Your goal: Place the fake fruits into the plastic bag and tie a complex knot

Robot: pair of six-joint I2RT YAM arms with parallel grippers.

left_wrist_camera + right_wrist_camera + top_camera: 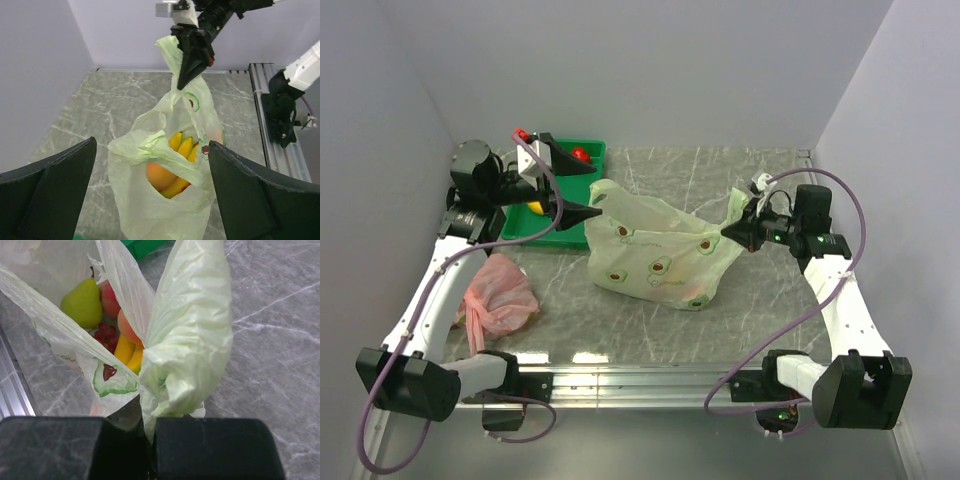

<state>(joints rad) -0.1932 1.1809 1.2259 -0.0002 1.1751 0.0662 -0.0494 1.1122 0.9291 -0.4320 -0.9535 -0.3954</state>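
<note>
The pale green plastic bag (660,255) lies mid-table with fake fruits inside. My left gripper (597,190) stands open at the bag's left end, its jaws wide on either side of the bag mouth (150,150) and nothing pinched between them. Through that mouth I see yellow bananas (182,147) and an orange peach (160,175). My right gripper (730,232) is shut on the bag's right handle loop (190,340) and holds it raised. The right wrist view shows a green pear (82,302), dark red grapes (105,337), a peach (127,327) and bananas (125,350) in the bag.
A green tray (600,150) stands at the back left behind my left gripper, with a red fruit (581,154) and a yellow one (535,208) in it. A crumpled pink bag (500,300) lies near the left arm. Walls close in the left, back and right.
</note>
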